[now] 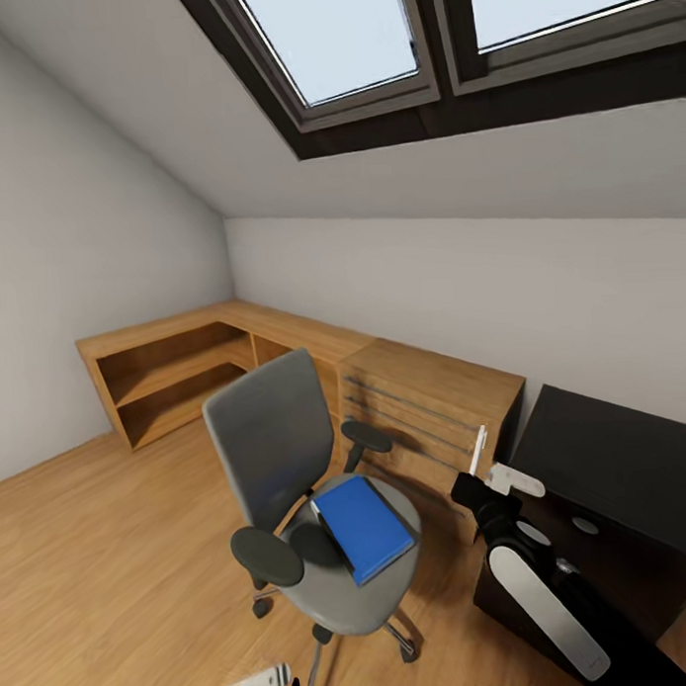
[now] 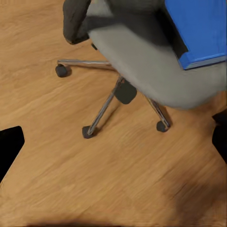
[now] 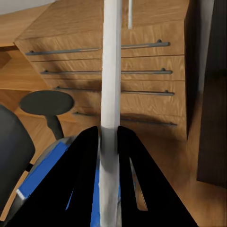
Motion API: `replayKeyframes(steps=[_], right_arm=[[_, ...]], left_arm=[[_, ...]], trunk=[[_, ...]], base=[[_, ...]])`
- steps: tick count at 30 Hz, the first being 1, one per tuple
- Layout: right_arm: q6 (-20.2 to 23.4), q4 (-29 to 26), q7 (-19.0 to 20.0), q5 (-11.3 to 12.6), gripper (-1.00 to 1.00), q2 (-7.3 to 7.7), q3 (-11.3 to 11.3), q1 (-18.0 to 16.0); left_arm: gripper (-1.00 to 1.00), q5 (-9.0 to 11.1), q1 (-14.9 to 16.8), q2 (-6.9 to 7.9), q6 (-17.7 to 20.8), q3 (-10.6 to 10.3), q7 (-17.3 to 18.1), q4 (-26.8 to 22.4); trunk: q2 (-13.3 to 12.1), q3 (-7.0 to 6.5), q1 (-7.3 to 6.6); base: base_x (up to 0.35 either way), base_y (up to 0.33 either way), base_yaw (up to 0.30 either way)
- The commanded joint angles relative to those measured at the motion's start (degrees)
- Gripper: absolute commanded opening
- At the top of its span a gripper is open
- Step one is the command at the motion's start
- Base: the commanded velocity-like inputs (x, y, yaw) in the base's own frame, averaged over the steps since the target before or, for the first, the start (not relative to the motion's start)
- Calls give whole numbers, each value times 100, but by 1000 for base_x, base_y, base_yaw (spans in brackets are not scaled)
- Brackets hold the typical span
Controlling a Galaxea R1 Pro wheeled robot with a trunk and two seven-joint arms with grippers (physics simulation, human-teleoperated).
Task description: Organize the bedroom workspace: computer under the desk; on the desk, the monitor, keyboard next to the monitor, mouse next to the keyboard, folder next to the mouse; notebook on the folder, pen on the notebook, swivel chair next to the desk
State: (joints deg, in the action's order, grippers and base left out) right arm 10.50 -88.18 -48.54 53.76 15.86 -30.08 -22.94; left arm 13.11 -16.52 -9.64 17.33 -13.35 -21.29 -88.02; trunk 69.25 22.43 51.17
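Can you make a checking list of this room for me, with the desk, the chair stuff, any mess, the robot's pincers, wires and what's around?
Surface: black desk, visible part bare.
Job's things: blue folder lies on the grey chair seat, over a dark flat thing; white pen held upright.
Clutter: nothing seen.
Pincers: right pincer shut on the pen; left pincer open, over the wood floor.
Cables: nothing seen.
Surroundings: wooden drawers, low shelf, roof windows.

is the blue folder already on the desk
No, the folder lies on the chair seat, while the desk top off to the side holds no folder.
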Motion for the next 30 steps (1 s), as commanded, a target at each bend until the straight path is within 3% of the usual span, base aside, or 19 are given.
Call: replayKeyframes(steps=[1, 5, 9, 11, 18, 24, 30], right_arm=[[33, -6, -25, 20, -100, 5, -8, -8], [44, -6, -26, 15, -100, 5, 4, -8], [48, 5, -35, 12, -100, 15, 19, -8], [47, 11, -39, 12, -100, 21, 25, -8], [38, 20, -41, 20, -100, 179, 28, -8], [62, 25, -43, 20, -100, 212, 47, -8], [303, 54, -24, 37, -100, 218, 334, -8]], left_arm=[[100, -112, 0, 2, 17, -182, -40, 18], [100, -232, 0, 5, 5, -387, -74, 70], [100, -268, 0, 6, -3, -815, -124, 264], [100, -272, 0, 7, -2, -905, -127, 302], [100, -274, 0, 14, -5, -958, -129, 328], [100, -274, 0, 21, -10, -952, -129, 329], [100, -274, 0, 23, -10, -941, -129, 329]], trunk=[[4, 6, 1], [4, 6, 1], [4, 6, 1], [4, 6, 1], [4, 8, 1], [4, 9, 1], [4, 9, 1]], base=[[0, 0, -281], [0, 0, -287], [81, -106, -291], [165, -248, -291], [237, -234, -158], [283, -194, -5], [285, -193, 0]])
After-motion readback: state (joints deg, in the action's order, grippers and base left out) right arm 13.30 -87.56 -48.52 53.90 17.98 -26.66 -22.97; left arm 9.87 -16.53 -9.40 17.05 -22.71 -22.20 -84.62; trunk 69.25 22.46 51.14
